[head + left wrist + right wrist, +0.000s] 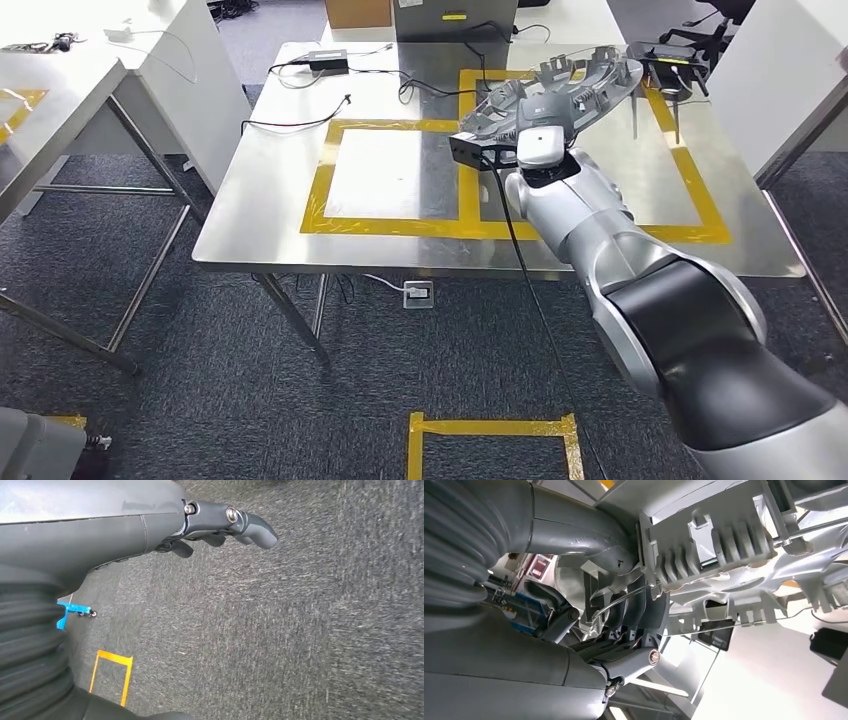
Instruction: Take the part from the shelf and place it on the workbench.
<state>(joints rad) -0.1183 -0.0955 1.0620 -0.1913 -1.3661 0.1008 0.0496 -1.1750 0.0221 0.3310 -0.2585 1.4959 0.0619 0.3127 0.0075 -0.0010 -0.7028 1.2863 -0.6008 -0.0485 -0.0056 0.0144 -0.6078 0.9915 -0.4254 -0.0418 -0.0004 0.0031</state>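
A large grey ribbed plastic part [565, 90] hangs above the steel workbench [260, 200], over the right yellow-taped square [690, 190]. My right hand [530, 125] grips it from the near side, mostly hidden behind the wrist camera. In the right wrist view the thumb and dark fingers [624, 625] clamp the part [714, 545] by its edge. My left hand [220, 525] hangs over grey carpet with its fingers loosely curled around nothing.
A white sheet [375, 172] lies in the left taped square. Black cables and a power brick [328, 62] lie at the back of the bench, a black device [665, 58] at the back right. Other tables [60, 90] stand to the left.
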